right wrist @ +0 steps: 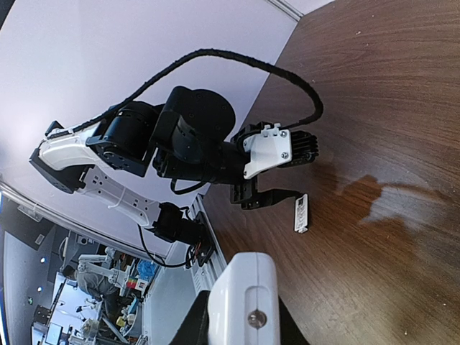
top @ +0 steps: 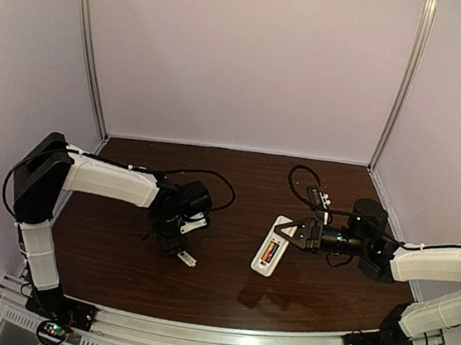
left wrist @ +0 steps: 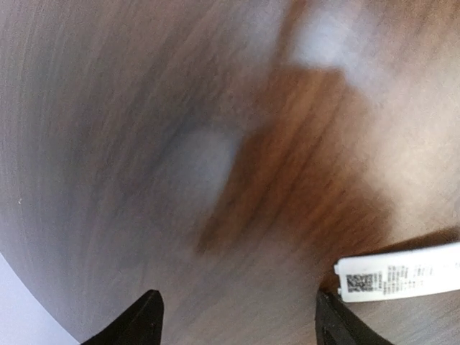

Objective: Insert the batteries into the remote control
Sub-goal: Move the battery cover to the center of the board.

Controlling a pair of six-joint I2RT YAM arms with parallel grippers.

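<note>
The right gripper, right of centre in the overhead view, was pinched shut on one end of the small white rectangular remote control. Its open back showed an orange-red cylindrical battery, but no purple one could be made out. The left gripper, left of centre, stood spread above the dark wooden table, the flat white plastic cover just beside one finger. A close on the cover's edge would likely skid it away, and the end-only hold could let the remote twist.

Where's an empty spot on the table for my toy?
Bare wood on the table: the back middle by the wall, the front strip along the rail, and the gap between left gripper and remote control. Crowded: around the right gripper holding it, and the white cover by the left gripper.
</note>
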